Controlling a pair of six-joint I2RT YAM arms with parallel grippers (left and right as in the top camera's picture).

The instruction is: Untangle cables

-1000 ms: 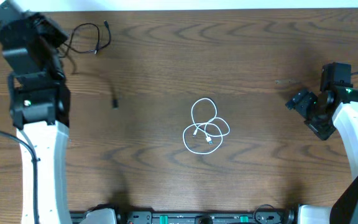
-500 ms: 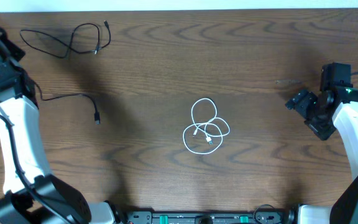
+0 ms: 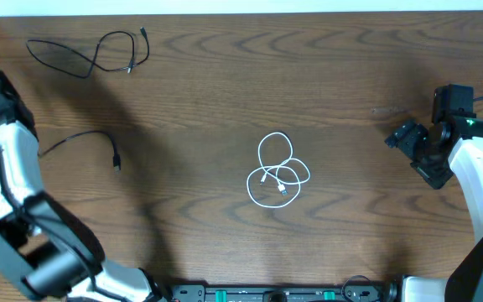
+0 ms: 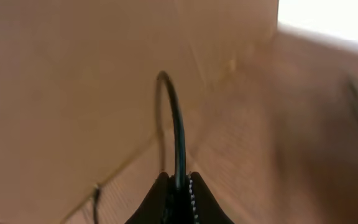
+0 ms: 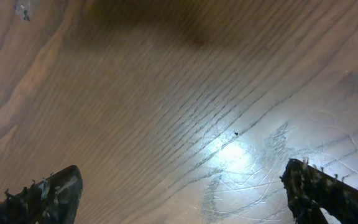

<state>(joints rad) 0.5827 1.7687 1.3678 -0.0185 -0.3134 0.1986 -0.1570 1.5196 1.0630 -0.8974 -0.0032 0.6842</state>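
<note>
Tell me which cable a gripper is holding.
The black cable at the left edge, pinched in the left gripper; the other black cable and the white cable lie free.

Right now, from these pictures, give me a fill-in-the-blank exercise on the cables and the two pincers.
The coiled cable in the middle of the table is ____.
The left pincer is shut on a thin cable coloured ____.
The right pincer, holding nothing, is ____.
The loose black cable lies near the far ____ corner.
Missing words: white, black, open, left.
</note>
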